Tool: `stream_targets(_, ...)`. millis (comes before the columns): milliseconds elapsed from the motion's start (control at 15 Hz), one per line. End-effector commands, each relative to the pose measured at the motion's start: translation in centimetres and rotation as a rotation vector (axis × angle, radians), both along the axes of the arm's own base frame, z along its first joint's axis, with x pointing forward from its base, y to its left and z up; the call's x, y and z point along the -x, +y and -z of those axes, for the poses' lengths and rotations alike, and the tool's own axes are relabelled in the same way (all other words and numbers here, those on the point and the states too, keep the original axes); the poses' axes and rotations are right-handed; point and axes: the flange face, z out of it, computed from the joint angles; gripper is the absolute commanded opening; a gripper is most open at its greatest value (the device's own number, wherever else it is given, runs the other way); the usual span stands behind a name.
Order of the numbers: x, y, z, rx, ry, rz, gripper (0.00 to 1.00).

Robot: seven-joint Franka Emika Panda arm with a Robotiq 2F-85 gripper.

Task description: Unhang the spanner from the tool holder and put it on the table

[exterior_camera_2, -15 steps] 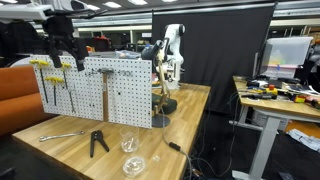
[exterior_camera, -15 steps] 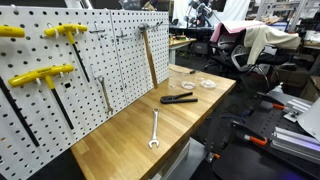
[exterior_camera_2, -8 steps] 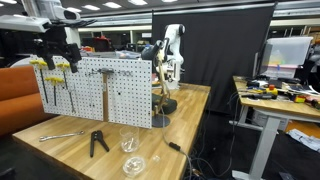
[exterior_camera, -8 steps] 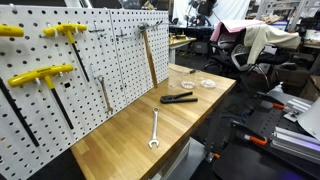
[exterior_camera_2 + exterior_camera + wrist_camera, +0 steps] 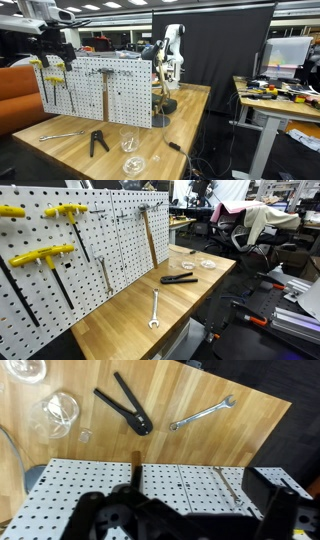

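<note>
The short dull spanner (image 5: pixel 103 273) hangs on the white pegboard tool holder (image 5: pixel 120 240), left of the wooden-handled hammer (image 5: pixel 150 235). In the wrist view it (image 5: pixel 229 485) lies against the holed panel (image 5: pixel 170 485), just left of my right finger. My gripper (image 5: pixel 52 58) hovers above the left end of the pegboard (image 5: pixel 95 95), open and empty. In the wrist view my gripper (image 5: pixel 190 520) fills the bottom edge with its fingers (image 5: pixel 285 510) spread wide. The wooden table (image 5: pixel 190 295) runs in front of the board.
A longer bright spanner (image 5: pixel 156 308) and black pliers (image 5: pixel 180 278) lie on the table, and both show in the wrist view, spanner (image 5: pixel 200 415) and pliers (image 5: pixel 125 412). Yellow T-handled tools (image 5: pixel 40 255) hang on the board. Clear glass dishes (image 5: pixel 131 145) sit near the table's end.
My gripper has drifted left along the top of the pegboard in the exterior view. The hanging spanner and the tools on the table have not moved.
</note>
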Motion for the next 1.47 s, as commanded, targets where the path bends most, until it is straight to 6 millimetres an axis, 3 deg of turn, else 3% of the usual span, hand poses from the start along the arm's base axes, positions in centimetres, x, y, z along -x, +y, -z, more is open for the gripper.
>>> stream_targets(0, 2.1, 3.3, 0.7, -0.054, -0.048, -0.105, 1.00)
stream_targets(267, 5.0, 7.8, 3.0, -0.049, -0.045, -0.247, 1.00)
stream_targets(800, 4.9, 8.1, 2.9, -0.037, -0.058, -0.217, 1.00)
stream_targets(1067, 4.7, 10.7, 3.6, -0.196, -0.152, -0.135, 1.00)
stream_targets(1400, 4.2, 15.1, 8.7, -0.223, -0.189, -0.097, 1.00)
